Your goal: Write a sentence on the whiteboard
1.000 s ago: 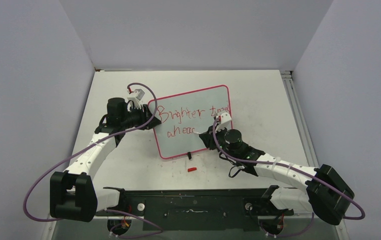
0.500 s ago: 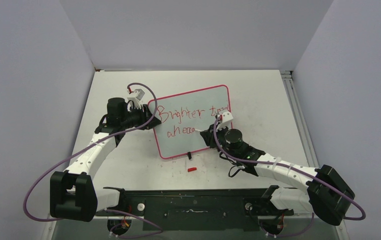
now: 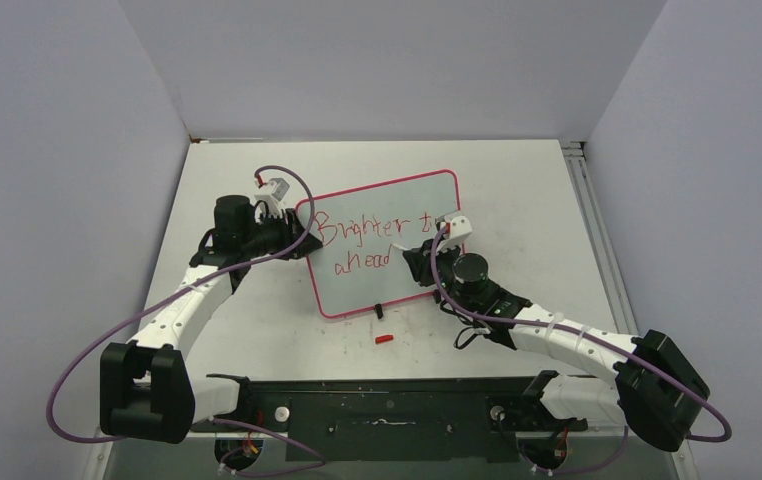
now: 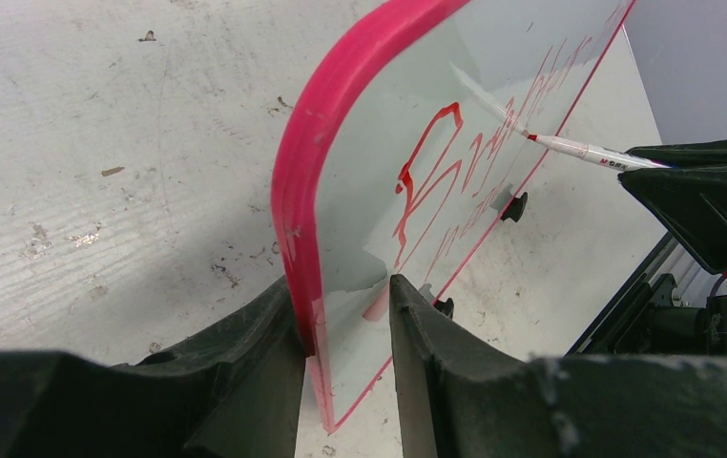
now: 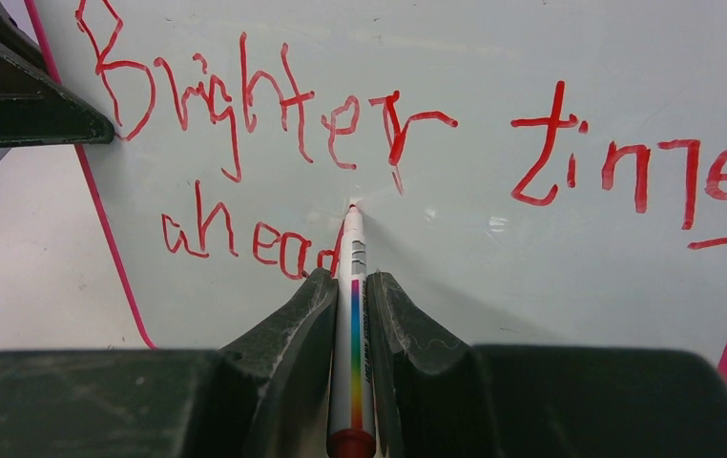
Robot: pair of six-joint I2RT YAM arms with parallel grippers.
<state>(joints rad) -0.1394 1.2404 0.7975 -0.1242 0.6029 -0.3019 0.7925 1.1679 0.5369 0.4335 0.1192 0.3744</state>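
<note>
- Pinching the whiteboard (image 3: 387, 285) by its left edge, the left claw (image 4: 345, 296) steadies it on the table (image 3: 517, 180) against pen pressure.
- The right claw (image 5: 348, 281) clamps the red marker (image 5: 352, 315), its tip at the sentence (image 5: 283, 95), finishing "ahead".

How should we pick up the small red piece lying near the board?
Likely from straight above, jaws across the middle of the red piece: it lies flat on the table, long axis left-right, clear of the whiteboard.

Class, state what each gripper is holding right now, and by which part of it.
The left gripper clamps the whiteboard by its left framed edge. The right gripper grips the marker around its barrel, tip pointing at the board.
</note>
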